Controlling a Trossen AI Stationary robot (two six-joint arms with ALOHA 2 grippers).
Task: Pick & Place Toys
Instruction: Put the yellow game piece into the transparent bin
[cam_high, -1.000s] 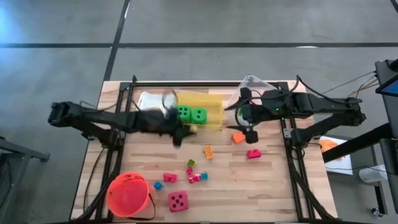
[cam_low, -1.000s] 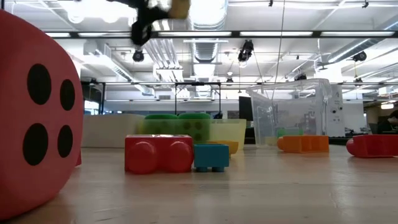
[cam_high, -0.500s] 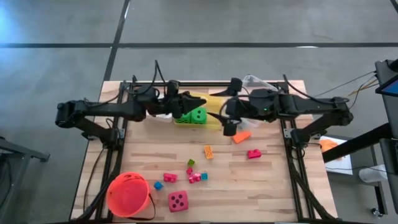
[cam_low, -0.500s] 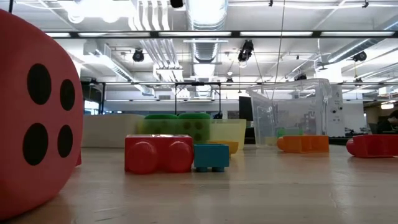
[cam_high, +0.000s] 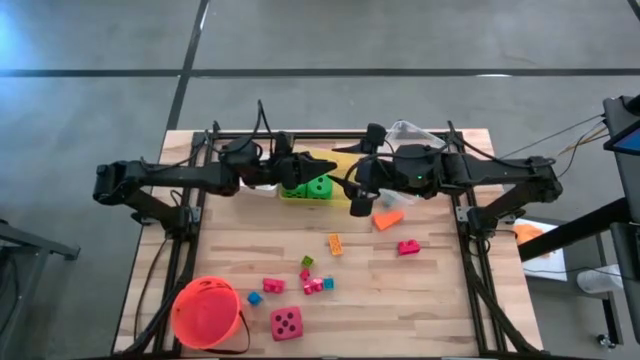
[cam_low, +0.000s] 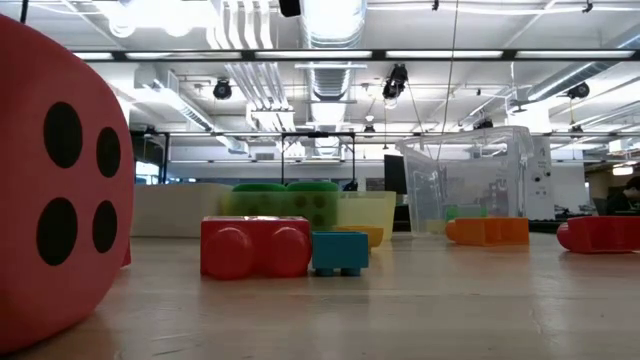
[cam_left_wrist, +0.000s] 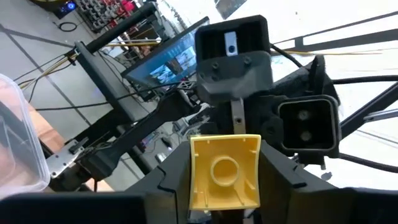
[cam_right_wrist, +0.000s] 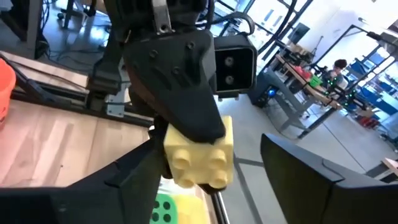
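Yellow plastic block (cam_left_wrist: 224, 172) sits clamped in left tool (cam_high: 318, 164), directly facing right tool (cam_high: 352, 193), whose fingers stand apart either side, above the surface (cam_high: 430, 290); handover looks close.

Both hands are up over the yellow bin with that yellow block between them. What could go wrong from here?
1. The left hand holds the yellow block; the right hand's fingers stand open around it. If the left lets go before the right closes, the block probably drops, perhaps onto the green dice rather than cleanly into the yellow bin.
2. The hands face each other very closely; further approach risks a collision.
3. The grip looks shallow, so the block may twist.
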